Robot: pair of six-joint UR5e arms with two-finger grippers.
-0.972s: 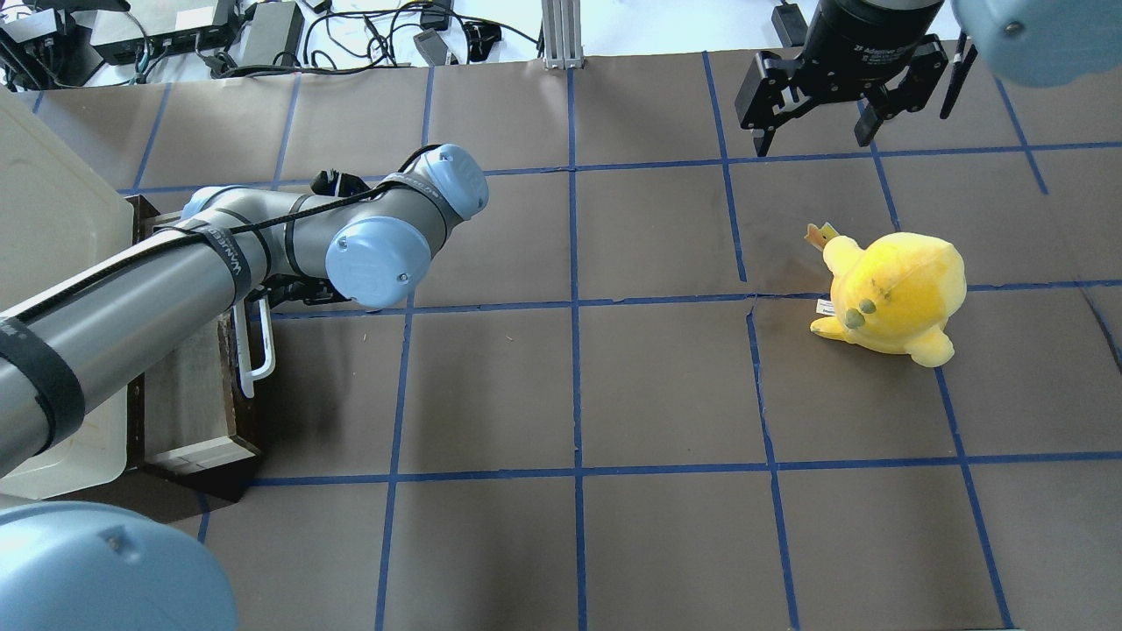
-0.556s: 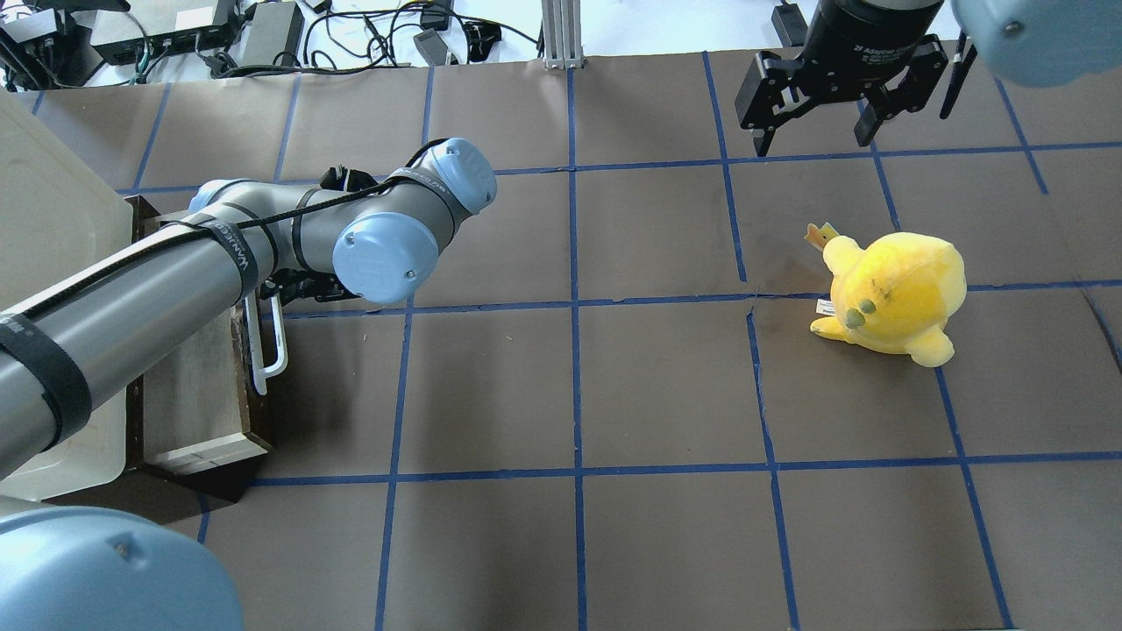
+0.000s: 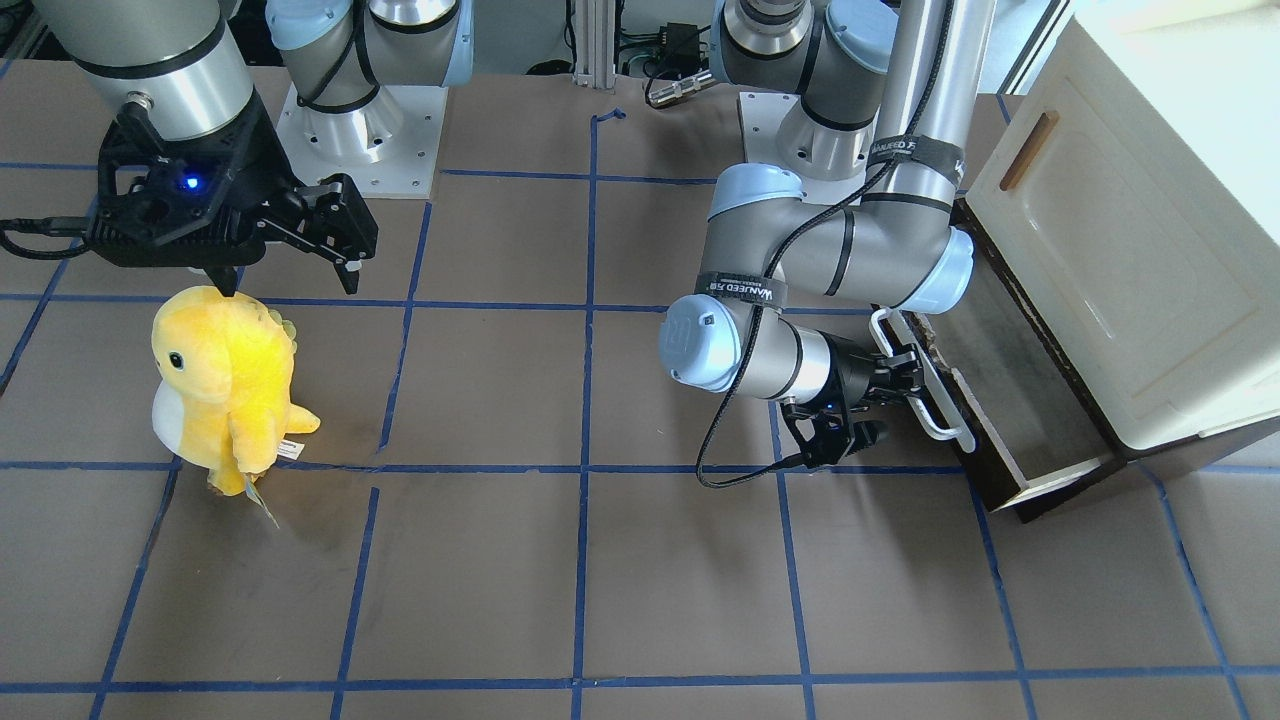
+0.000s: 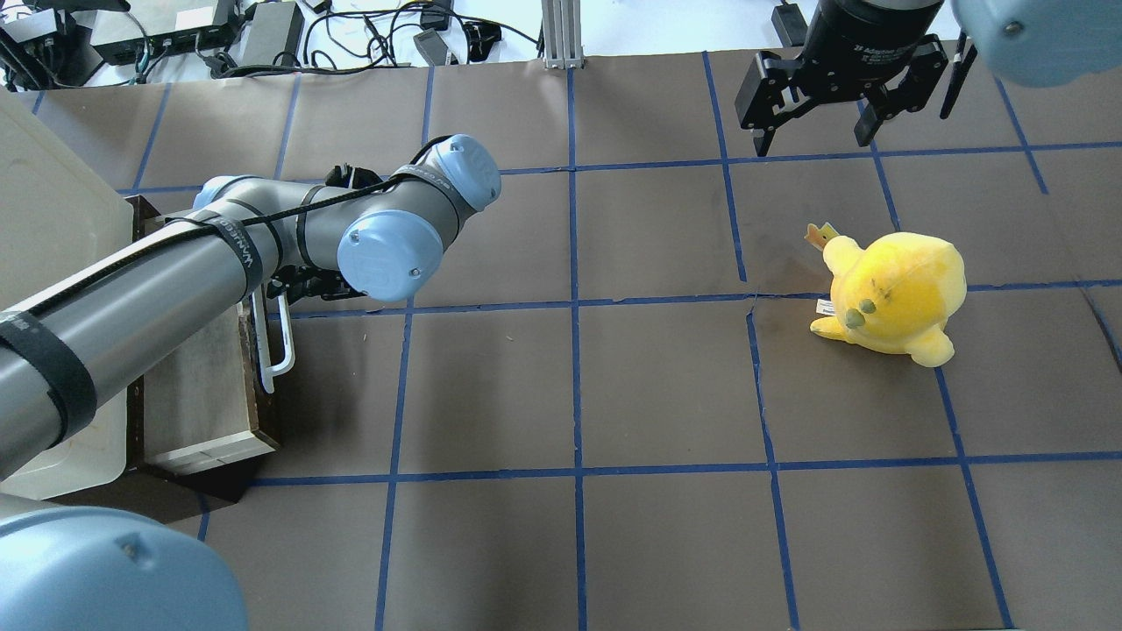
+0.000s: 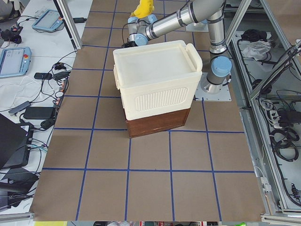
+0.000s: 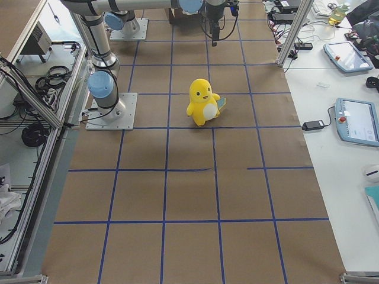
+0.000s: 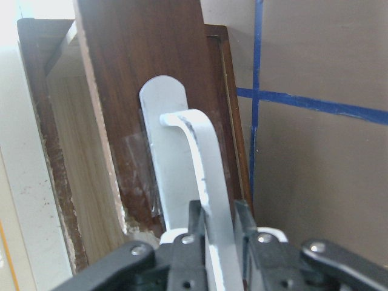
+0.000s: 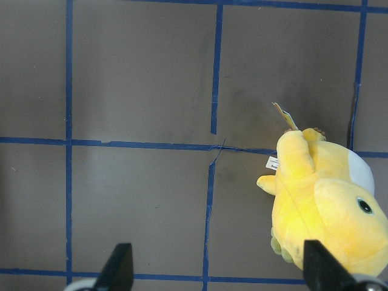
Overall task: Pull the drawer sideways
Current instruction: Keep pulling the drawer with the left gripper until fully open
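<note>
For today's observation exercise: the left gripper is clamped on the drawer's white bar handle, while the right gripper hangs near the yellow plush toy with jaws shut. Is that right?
No. The right gripper hangs near the yellow plush toy with jaws open, wide apart, as the right wrist-mounted view shows. The left gripper is indeed clamped on the drawer's white bar handle.

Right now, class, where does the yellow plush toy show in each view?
Front-facing: yellow plush toy, left.
Overhead: right.
Exterior left: top edge.
Exterior right: upper centre.
Left wrist: absent; it faces the drawer.
Right wrist: lower right.
Shared landmark: open right gripper near it.
</note>
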